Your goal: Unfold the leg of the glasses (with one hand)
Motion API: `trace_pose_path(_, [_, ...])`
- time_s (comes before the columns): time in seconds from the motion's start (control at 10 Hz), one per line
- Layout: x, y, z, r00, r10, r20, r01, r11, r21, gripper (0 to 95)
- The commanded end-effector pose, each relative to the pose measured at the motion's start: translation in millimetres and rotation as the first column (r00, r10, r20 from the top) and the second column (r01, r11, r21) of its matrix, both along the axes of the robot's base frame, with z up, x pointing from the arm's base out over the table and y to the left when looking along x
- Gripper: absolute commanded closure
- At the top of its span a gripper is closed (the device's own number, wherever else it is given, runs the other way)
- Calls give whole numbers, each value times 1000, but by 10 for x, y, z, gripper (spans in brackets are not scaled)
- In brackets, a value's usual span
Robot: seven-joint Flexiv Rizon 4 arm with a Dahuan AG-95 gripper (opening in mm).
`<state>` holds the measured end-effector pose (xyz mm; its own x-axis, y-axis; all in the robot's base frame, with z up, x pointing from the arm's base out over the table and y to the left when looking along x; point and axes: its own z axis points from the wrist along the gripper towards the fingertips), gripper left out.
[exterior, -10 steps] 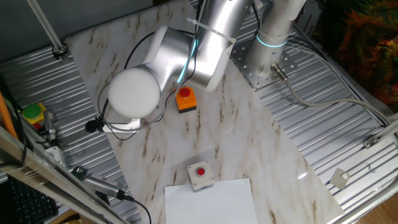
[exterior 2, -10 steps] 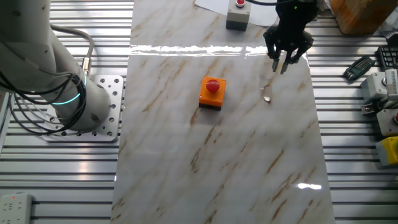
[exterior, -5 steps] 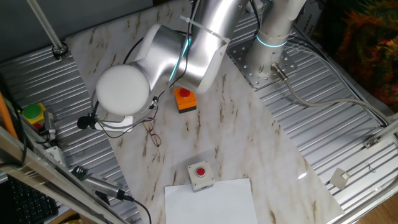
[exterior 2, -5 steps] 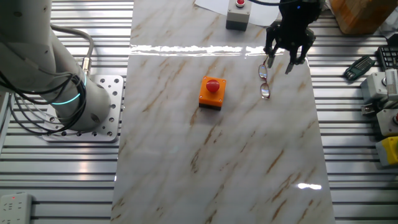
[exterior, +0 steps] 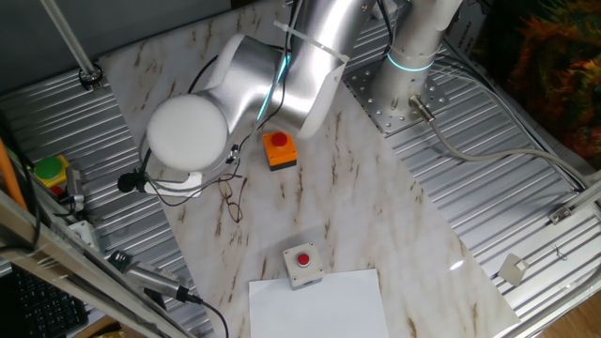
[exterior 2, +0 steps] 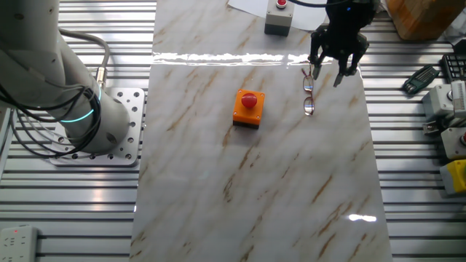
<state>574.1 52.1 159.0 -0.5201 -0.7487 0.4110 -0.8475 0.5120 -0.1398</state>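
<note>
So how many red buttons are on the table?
2. One sits on the orange box mid-table, left of the glasses. The other tops the grey box by the white paper. None seems hidden.

The glasses [exterior 2: 309, 93] were a small pair with a thin dark wire frame and two oval clear lenses. They lay flat on the marbled surface [exterior 2: 255, 182], the two lenses in a line running away from my gripper [exterior 2: 330, 70], one lens nearer its fingertips and the other farther down. My gripper stood above them, fingers spread; I could not tell whether a fingertip touched the frame. In one fixed view the glasses [exterior: 231, 200] showed as a faint dark outline just beside my wrist housing. Whether either leg was folded or open was too fine to make out.
</note>
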Motion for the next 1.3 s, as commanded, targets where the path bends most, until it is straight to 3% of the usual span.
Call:
trace_pose_path(0.1, [59,-22,21,969,-238,65,222,955,195,570])
trace_pose_path(0.2, [158,-87,45,938,-332,96,298,918,261,570])
trace_pose_path(0.3, [217,-135,51,896,-431,110,378,868,320,570])
trace_pose_path(0.4, [262,-153,48,810,-575,115,493,773,399,570])
trace_pose_path(0.5, [289,-142,50,706,-700,110,584,662,470,570])
trace_pose_path(0.6, [285,-126,76,633,-765,118,631,598,494,570])
trace_pose_path(0.7, [254,-105,128,593,-796,121,658,566,496,570])
trace_pose_path(0.8, [254,-105,128,593,-796,121,658,566,496,570])
trace_pose_path(0.9, [185,-40,246,538,-837,105,699,512,499,570])
trace_pose_path(1.0, [145,-6,307,514,-855,67,725,475,498,570])
trace_pose_path(1.2, [120,17,343,554,-829,74,707,515,484,570])
trace_pose_path(1.3, [111,24,354,563,-823,75,701,524,484,570])
